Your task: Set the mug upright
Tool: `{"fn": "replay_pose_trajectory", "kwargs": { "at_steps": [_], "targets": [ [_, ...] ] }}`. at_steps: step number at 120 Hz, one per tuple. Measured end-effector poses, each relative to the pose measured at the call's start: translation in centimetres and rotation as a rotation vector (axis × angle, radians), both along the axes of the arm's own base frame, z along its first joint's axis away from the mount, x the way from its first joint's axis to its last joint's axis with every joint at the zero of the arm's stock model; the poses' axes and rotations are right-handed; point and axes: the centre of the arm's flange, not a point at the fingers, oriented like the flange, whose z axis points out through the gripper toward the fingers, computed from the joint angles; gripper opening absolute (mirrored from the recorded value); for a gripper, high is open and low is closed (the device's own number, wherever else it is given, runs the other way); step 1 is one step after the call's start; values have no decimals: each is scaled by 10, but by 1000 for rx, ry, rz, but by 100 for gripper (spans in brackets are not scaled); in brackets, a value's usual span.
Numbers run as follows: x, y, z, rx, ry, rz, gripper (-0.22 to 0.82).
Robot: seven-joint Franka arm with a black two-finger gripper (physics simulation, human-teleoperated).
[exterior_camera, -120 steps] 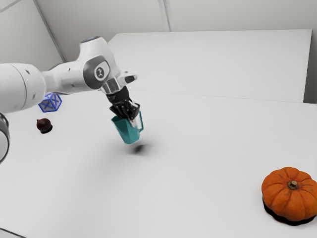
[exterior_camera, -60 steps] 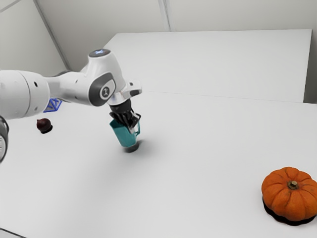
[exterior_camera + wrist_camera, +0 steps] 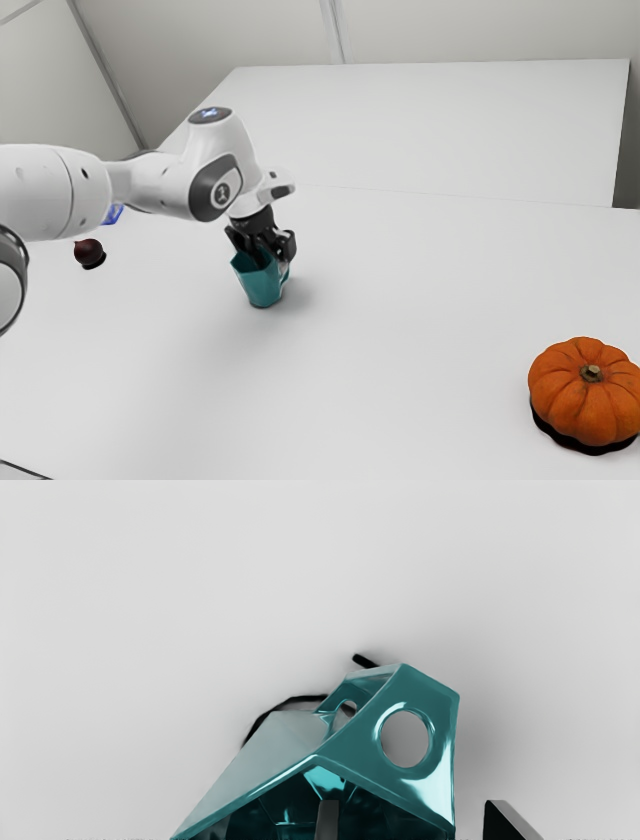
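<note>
The pale table (image 3: 420,350) lies before you. Exterior view's left of the mug (image 3: 262,284) sits a brown ball (image 3: 88,251). The mug stands base down, seemingly upright; righting looks done, backing out perhaps left. Your gripper (image 3: 412,810) is open astride its wall; the wrist view reveals the handle's (image 3: 440,760) round opening, the exterior view the pumpkin (image 3: 585,392) rightward.

The mug (image 3: 262,286) is flanked by the round object (image 3: 88,250) at the exterior view's left and the pumpkin (image 3: 584,398) at the exterior view's right; the polyhedron (image 3: 113,214) is partly hidden behind the arm (image 3: 158,184)
</note>
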Motion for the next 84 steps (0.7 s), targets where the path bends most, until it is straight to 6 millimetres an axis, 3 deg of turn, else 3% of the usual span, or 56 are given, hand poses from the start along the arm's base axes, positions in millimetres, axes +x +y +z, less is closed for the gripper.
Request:
{"fn": "replay_pose_trajectory", "kwargs": {
  "at_steps": [14, 31, 84],
  "targets": [
    [-4, 1, 26, 1, -27, 6, 43],
    [-11, 1, 61, 2, -64, 13, 51],
    [-14, 4, 181, 45, -142, 9, 59]
  ]
}}
